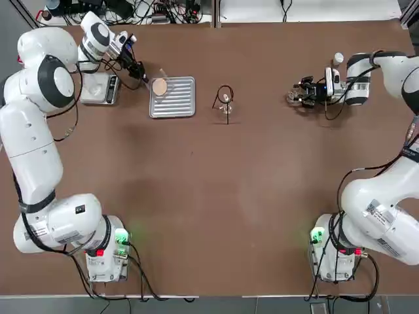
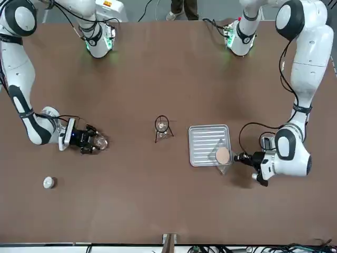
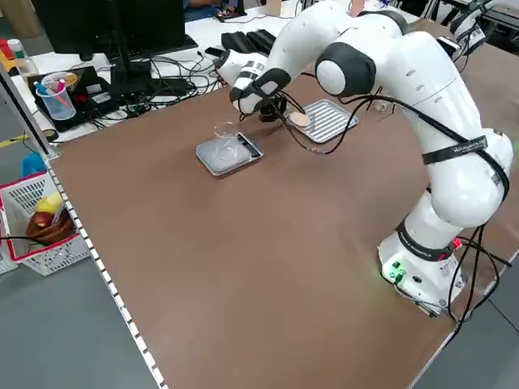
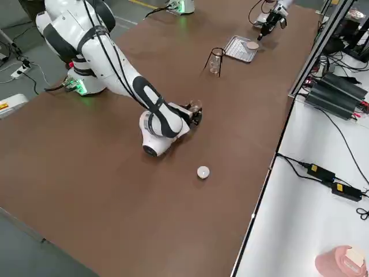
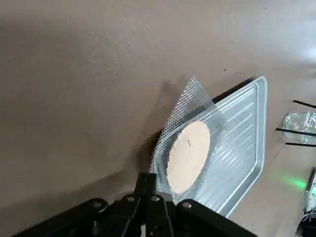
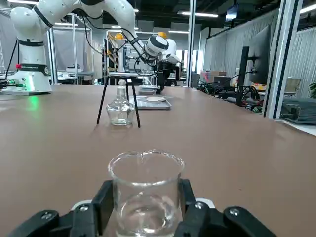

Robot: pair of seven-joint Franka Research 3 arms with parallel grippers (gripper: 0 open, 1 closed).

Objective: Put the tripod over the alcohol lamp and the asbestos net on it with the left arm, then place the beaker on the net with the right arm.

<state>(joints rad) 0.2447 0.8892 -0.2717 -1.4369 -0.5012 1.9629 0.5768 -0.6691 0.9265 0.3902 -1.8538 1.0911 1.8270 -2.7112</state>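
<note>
1. Two claws grip: left claw [image 1: 145,81], upper left of top view, pinches the asbestos net [image 1: 159,86] by its edge over the tray [image 1: 175,98]; thin, light, springy.
2. Right claw [image 1: 302,92], upper right, squeezes the beaker [image 6: 145,190]; judged fragile, slippery.
3. Tripod [image 1: 225,95] straddles the alcohol lamp [image 6: 120,110], upper centre of the table [image 1: 209,196].

A brown table [image 1: 209,216] fills the lab; a white bench [image 4: 300,190] with power bricks [image 4: 334,95] runs alongside, grey floor [image 3: 49,324] below, ceiling strip lights [image 6: 200,15] overhead.
</note>
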